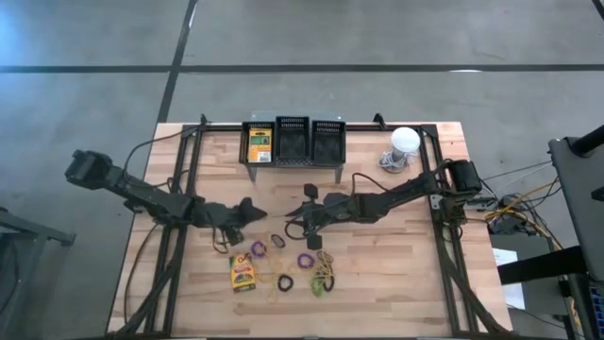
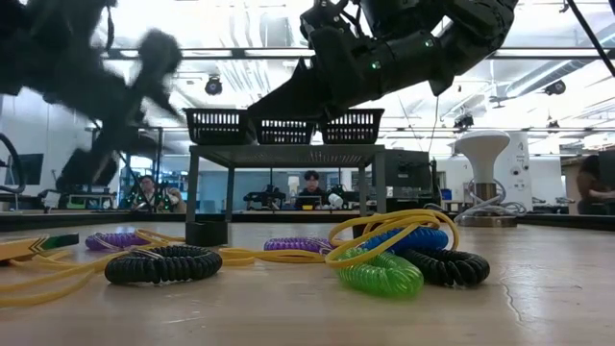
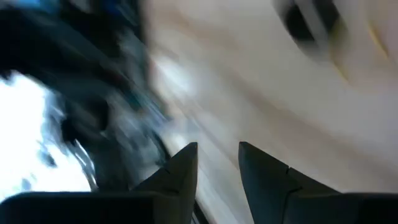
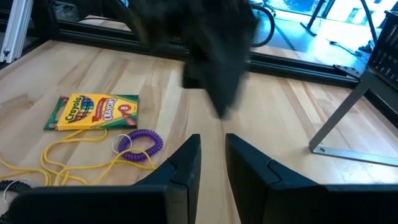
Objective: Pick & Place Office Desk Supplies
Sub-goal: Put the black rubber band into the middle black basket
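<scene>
Loose supplies lie on the wooden table's near middle. They are a yellow-and-green crayon box (image 1: 243,274) (image 4: 93,112), lying flat, purple coiled bands (image 1: 258,248) (image 4: 140,144), a black coil (image 2: 163,263), a green coil (image 2: 380,274) and yellow cords (image 4: 68,155). Another crayon box (image 1: 258,144) sits in the left bin of the black rack (image 1: 293,142). My left gripper (image 1: 262,210) (image 3: 217,163) hovers above the table, open and empty, with the scene behind it blurred in its own view. My right gripper (image 1: 294,224) (image 4: 213,152) faces it from the right, with a narrow empty gap between its fingers.
A white bulb-like object (image 1: 404,142) stands at the back right beside the rack. Dark frame rails (image 1: 184,179) run along both sides of the table. Bare wood lies at the near right (image 1: 396,283).
</scene>
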`<state>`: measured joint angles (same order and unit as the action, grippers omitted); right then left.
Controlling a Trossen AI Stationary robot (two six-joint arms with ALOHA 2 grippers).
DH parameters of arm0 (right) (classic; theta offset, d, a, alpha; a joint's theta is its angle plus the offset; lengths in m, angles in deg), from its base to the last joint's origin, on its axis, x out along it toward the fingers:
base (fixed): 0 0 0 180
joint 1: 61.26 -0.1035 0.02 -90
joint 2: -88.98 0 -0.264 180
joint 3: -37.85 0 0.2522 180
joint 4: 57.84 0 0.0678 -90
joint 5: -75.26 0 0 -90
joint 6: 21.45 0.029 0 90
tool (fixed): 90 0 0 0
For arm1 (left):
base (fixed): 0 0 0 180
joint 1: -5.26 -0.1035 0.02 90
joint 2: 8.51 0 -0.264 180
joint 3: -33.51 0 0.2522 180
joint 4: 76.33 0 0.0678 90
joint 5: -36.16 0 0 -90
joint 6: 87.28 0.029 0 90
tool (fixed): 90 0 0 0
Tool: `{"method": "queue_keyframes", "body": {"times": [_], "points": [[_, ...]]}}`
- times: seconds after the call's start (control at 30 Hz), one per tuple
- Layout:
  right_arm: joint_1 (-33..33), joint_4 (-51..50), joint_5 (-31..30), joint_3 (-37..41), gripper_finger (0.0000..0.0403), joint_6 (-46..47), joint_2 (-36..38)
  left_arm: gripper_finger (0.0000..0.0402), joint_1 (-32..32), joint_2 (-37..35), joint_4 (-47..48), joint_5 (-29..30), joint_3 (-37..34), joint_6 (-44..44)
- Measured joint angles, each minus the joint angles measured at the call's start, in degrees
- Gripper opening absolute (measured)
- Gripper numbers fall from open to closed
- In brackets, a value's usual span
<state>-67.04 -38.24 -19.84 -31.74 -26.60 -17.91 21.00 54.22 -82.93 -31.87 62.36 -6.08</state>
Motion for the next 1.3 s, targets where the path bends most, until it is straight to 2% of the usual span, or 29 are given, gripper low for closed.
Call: {"method": "queue_keyframes", "body": {"times": [0.1,0.17,0.27,0.43,0.57,0.63,0.73,0.83,0.97,1.03,1.3], "points": [[0.0,0.0,0.0,0.0,0.0068,0.0,0.0,0.012,0.1,-0.4,-11.1,-12.5,0.5,-3.3],[0.0,0.0,0.0,0.0,0.0068,0.1,0.0,0.012,0.1,-0.4,-17.0,-20.0,1.0,-10.0],[0.0,-0.1,0.1,0.1,0.0068,0.2,0.0,0.012,0.1,-0.4,-22.7,-26.6,2.0,-20.0],[-0.1,-0.2,0.2,0.1,0.0068,0.8,0.0,0.012,0.1,-0.3,-24.2,-26.6,3.4,-30.6],[-0.1,-0.2,0.2,0.1,0.0068,2.0,0.0,0.012,-0.1,-0.4,-25.5,-25.4,5.5,-33.3],[-0.1,-0.4,0.2,0.1,0.0068,2.0,0.0,0.012,-0.1,-0.3,-25.2,-25.4,6.1,-45.0],[-0.1,-0.6,0.2,0.2,0.0068,2.1,0.0,0.012,-0.5,-1.1,-24.3,-23.6,7.0,-75.5],[-0.1,-0.5,0.2,0.2,0.0068,2.0,0.0,0.012,-1.9,-3.4,-15.5,-22.9,8.3,-91.5],[-0.1,-0.5,0.2,0.2,0.0068,2.4,0.0,0.012,-2.0,-7.1,1.0,-23.4,8.7,-94.9],[-0.1,-0.5,0.2,0.2,0.0068,2.4,0.0,0.012,-2.0,-7.8,5.7,-22.9,8.0,-94.7],[-0.1,-0.3,0.2,0.1,0.0068,0.2,0.0,0.012,-2.0,-7.5,6.5,-22.0,6.2,-101.1]]}}
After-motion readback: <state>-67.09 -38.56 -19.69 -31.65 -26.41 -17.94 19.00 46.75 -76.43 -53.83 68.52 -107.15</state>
